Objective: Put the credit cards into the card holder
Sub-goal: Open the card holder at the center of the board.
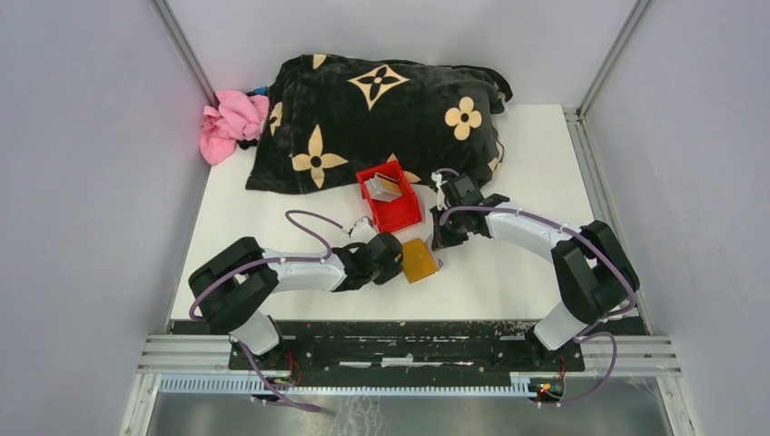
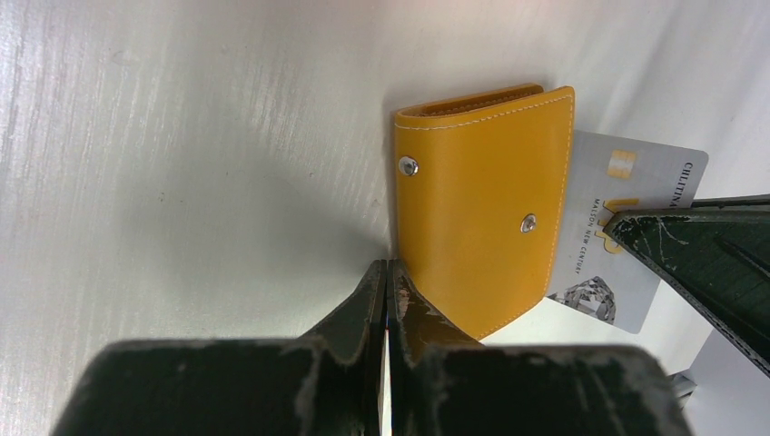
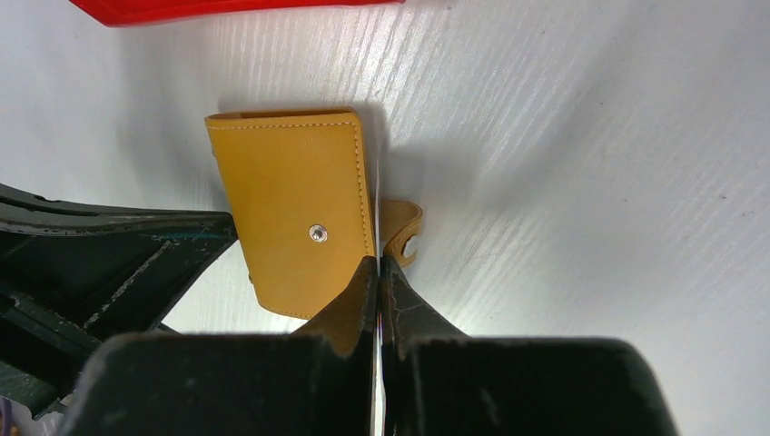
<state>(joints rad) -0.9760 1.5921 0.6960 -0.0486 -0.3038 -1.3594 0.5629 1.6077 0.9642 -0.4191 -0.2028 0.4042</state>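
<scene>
The tan card holder (image 1: 420, 261) lies folded on the white table between both grippers; it also shows in the left wrist view (image 2: 481, 209) and the right wrist view (image 3: 291, 200). My left gripper (image 1: 399, 262) (image 2: 389, 268) is shut at the holder's left edge, apparently pinching a thin layer of it. My right gripper (image 1: 442, 243) (image 3: 378, 262) is shut on a grey-silver credit card (image 2: 617, 227), which sticks out from behind the holder's opposite edge. More cards (image 1: 387, 187) stand in the red bin (image 1: 399, 216).
A black blanket with tan flower shapes (image 1: 381, 109) lies across the back of the table, touching the red bin. A pink cloth (image 1: 231, 123) sits at the back left. The bin's red rim (image 3: 227, 7) is just beyond the holder. Grey walls close both sides.
</scene>
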